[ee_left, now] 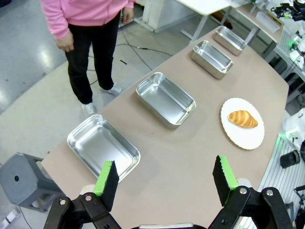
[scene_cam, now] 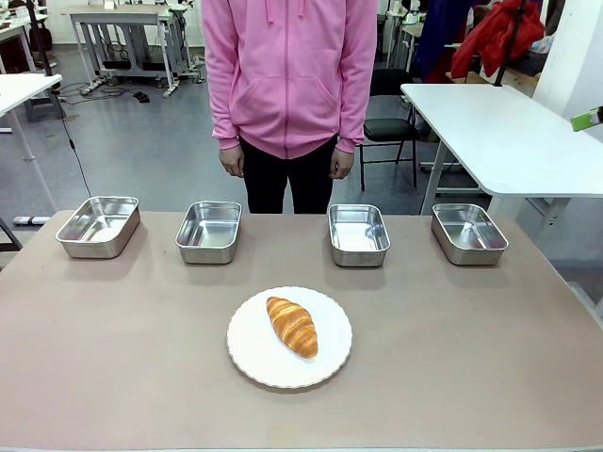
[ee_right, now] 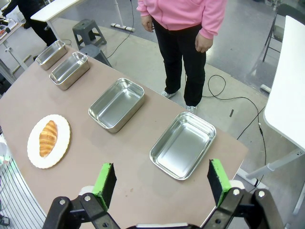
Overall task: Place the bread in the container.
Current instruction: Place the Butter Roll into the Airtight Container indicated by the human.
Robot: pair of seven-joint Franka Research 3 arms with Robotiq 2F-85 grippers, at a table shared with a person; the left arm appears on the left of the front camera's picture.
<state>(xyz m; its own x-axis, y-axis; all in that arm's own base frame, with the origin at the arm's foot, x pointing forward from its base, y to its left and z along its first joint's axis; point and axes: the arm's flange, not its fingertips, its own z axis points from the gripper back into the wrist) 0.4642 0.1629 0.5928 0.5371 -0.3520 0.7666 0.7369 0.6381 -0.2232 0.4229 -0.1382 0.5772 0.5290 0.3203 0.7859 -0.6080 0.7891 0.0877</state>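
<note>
Bread, a glossy golden-brown croissant with crescent ridges (scene_cam: pixel 292 326), lies on a round white scalloped plate (scene_cam: pixel 252 353) in the near middle of the brown table (scene_cam: pixel 471 358). It points slantwise across the plate and sits a little toward the far side of it.

Four small shiny stainless-steel trays with rounded corners and rolled rims stand in a row along the far edge, well apart from one another: the leftmost tray (scene_cam: pixel 98 226), the second tray (scene_cam: pixel 209 231), the third tray (scene_cam: pixel 358 234) and the rightmost tray (scene_cam: pixel 468 233). The plate sits nearer the robot than the row, between the second and third, touching neither.

A person in a pink hoodie (scene_cam: pixel 287 75) stands behind the table, hands (scene_cam: pixel 232 162) hanging at the sides.

In the left wrist view the left gripper (ee_left: pixel 165 176) hangs above the table's left end, its green-padded fingers spread wide with nothing between them, the leftmost tray just beyond one pad. In the right wrist view the right gripper (ee_right: pixel 160 180) is likewise spread wide and holds nothing, above the right end near the rightmost tray.
</note>
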